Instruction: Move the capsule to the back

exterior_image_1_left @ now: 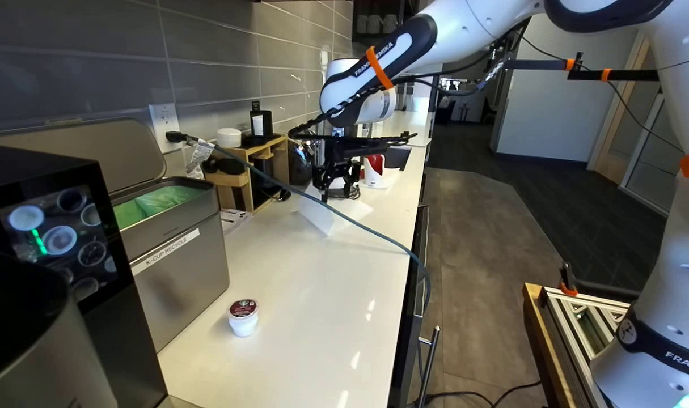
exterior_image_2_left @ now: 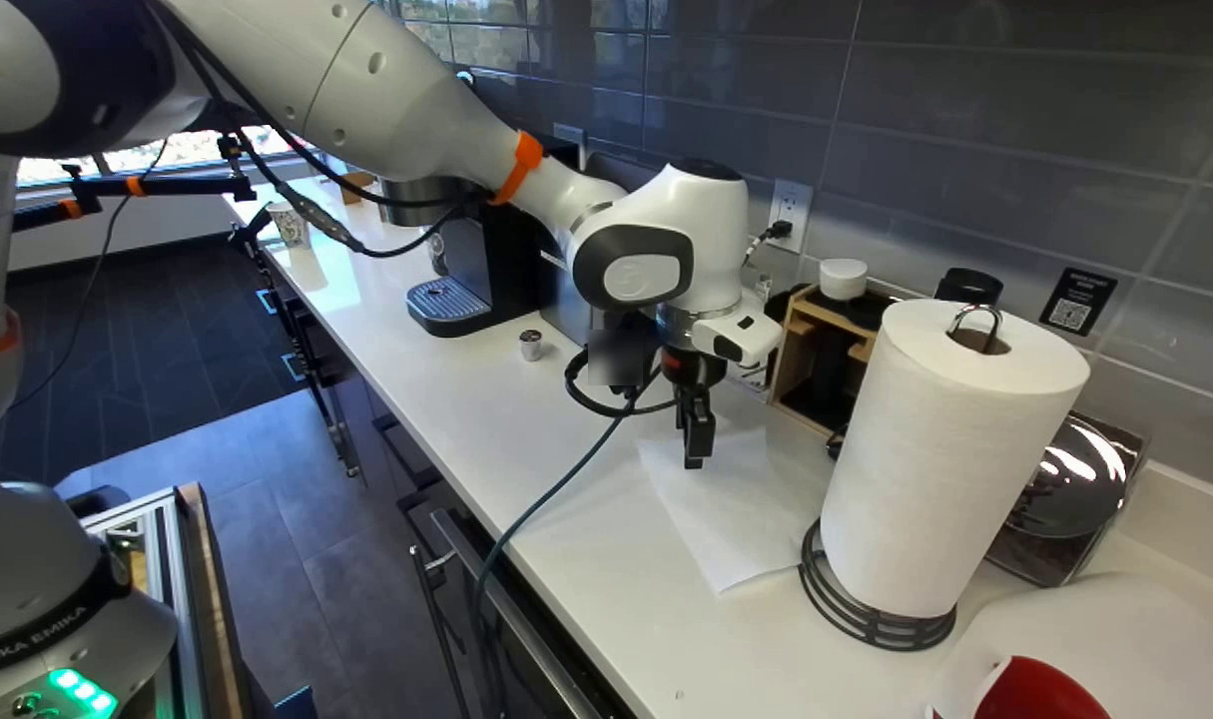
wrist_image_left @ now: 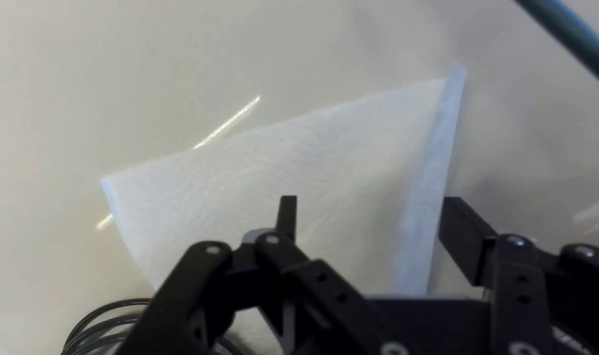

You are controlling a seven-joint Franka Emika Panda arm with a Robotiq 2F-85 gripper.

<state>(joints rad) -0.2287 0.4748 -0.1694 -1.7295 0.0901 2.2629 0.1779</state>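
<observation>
Capsule (exterior_image_1_left: pixel 243 317) upright on desk (exterior_image_1_left: pixel 316 317), just beside bin (exterior_image_1_left: pixel 182 280), not touching. Tool (wrist_image_left: pixel 370 219) spread, nothing pinched, over paper towel (wrist_image_left: pixel 338 167), well apart from bin. Risk: moving toward bin, tool might snag cable (wrist_image_left: pixel 570 32) betw. them, poss. knocking capsule. Capsule outside wrist view; tool not touching paper towel.
</observation>
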